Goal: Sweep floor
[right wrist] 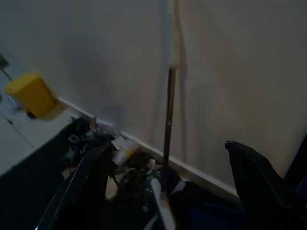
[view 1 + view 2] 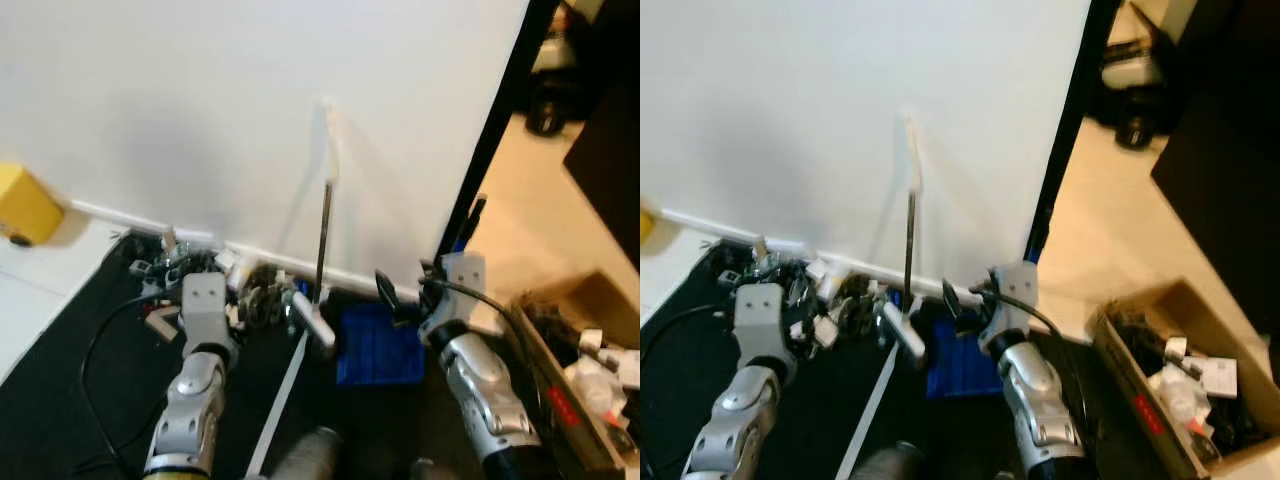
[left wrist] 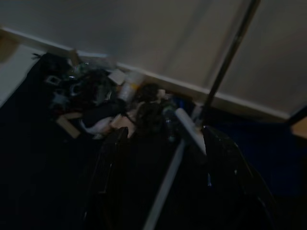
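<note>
- White wall fills the upper part of the head views, with a pale baseboard at its foot.
- Metal broom pole with a white grip leans upright against the wall, at about 12 o'clock from the robot.
- Blue dustpan lies on the dark mat at the pole's foot, toward 1 o'clock, just beside the right gripper.
- Mixed litter is heaped along the baseboard at 11 o'clock: scraps, small bottles, bits of card.
- Left gripper is held low over the mat, pointing at the litter; its two black fingers stand spread apart, grasping nothing.
- Right gripper is raised near the dustpan, aimed at the pole; its fingers are likewise spread and empty.
- Yellow box sits at 10 o'clock by the wall.
- Cardboard box of odds and ends stands at 3 o'clock on the tan floor.
</note>
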